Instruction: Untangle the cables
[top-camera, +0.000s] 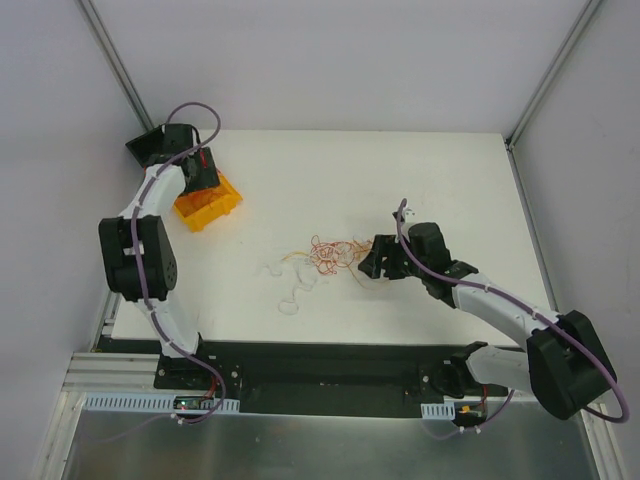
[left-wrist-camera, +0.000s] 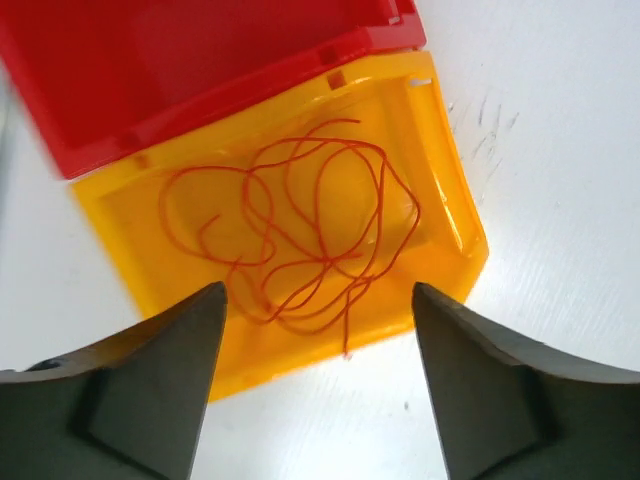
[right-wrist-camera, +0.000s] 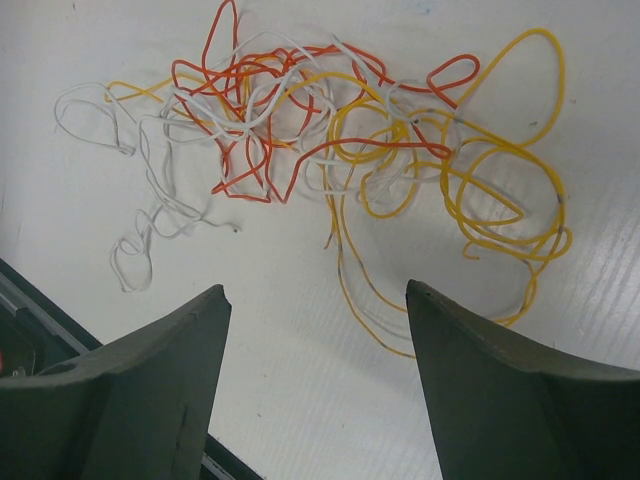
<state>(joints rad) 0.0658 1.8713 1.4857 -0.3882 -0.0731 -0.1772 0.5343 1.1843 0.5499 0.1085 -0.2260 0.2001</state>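
Progress, inspector?
One orange cable (left-wrist-camera: 300, 240) lies coiled alone in the yellow bin (left-wrist-camera: 455, 215), next to the red bin (left-wrist-camera: 150, 80). The left gripper (left-wrist-camera: 315, 385) hangs over it, jaws apart, holding nothing.
Remainder?
Most of it, sir. Red, yellow and white cables (right-wrist-camera: 330, 140) lie knotted mid-table. The right gripper (right-wrist-camera: 315, 390) is above them, jaws wide, empty.
Orientation?
Seen from overhead, the heap's long axis runs roughly left to right (white loops trail toward the near left). It points nowhere, and loose ends cannot be traced.
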